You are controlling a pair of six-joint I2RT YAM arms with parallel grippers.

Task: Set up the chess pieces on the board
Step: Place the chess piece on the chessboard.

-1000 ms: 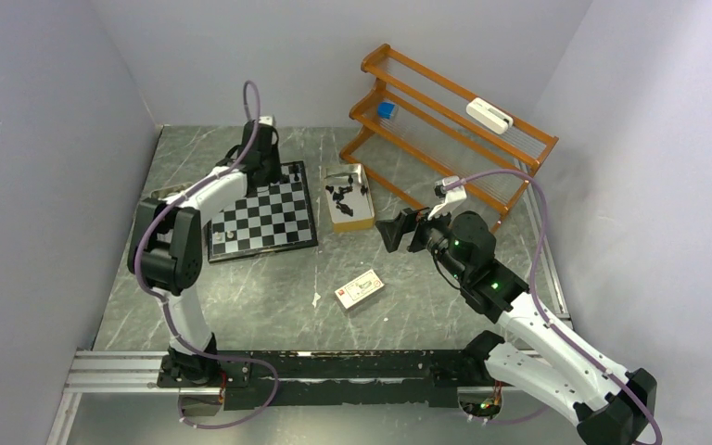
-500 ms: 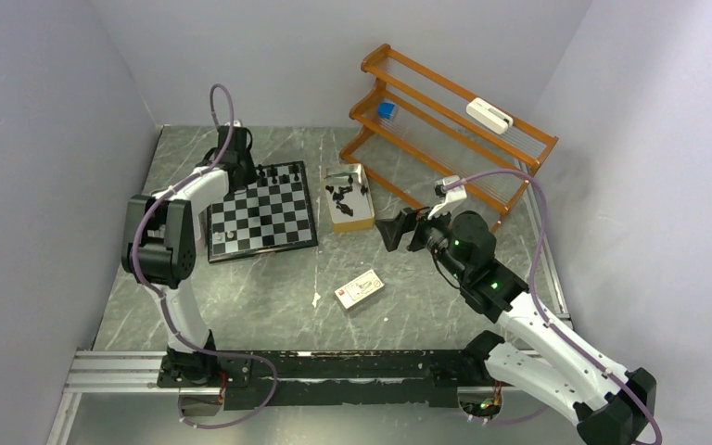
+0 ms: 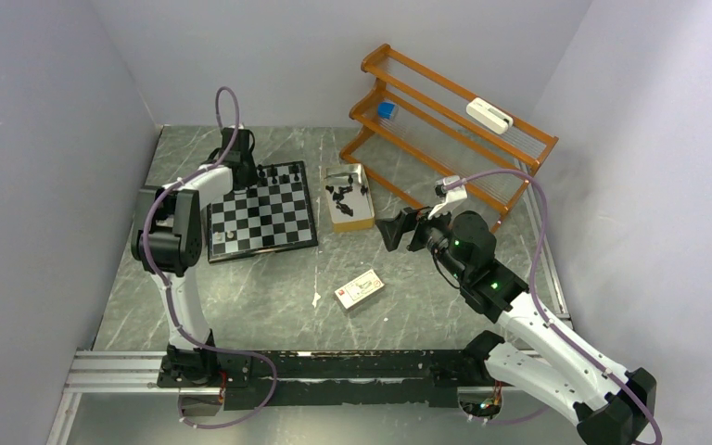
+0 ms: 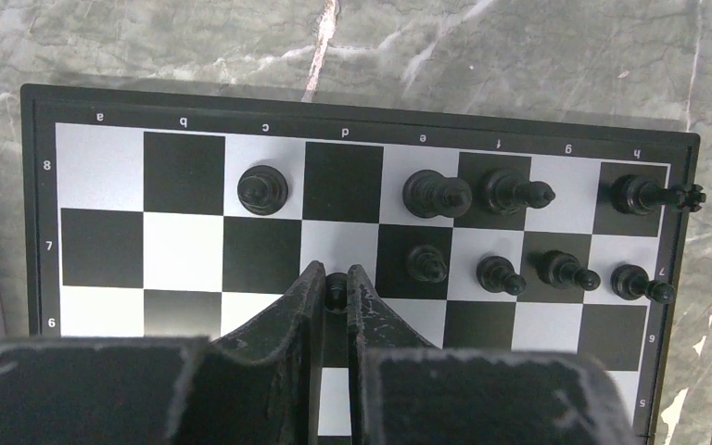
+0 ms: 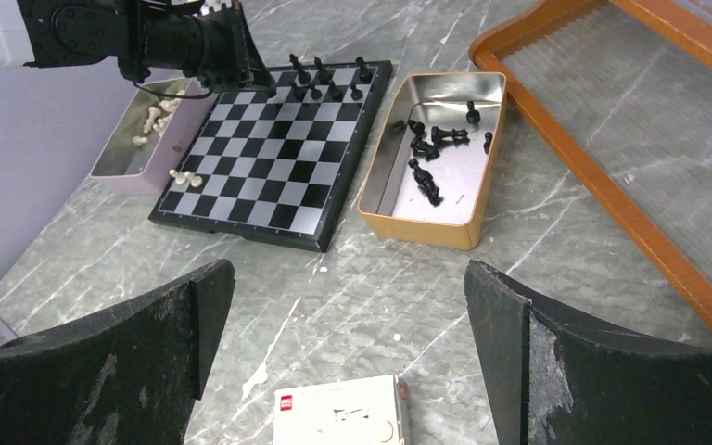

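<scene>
- Bright, even, diffuse light from above; shadows on the tabletop (image 3: 269,287) around the board (image 3: 269,218) are faint, soft-edged.
- Board's pale squares show a grey sheen, darkening under the left pincer (image 4: 335,271).
- Overhead view slightly soft over the board.

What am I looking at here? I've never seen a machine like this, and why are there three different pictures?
These are two robot arms bolted at the near edge of a table. One picture looks down from above. The other two come from small cameras on each wrist, so each arm's own jaws show at the bottom. On the table lie a chessboard, a gold tin of black chess pieces, a pinkish tin of pale pieces, a small card box and a wooden rack. Eight black pieces stand at one end of the board. The left arm has its jaws shut on one more small black piece over the board. The right arm hangs with jaws wide open, holding nothing.
</scene>
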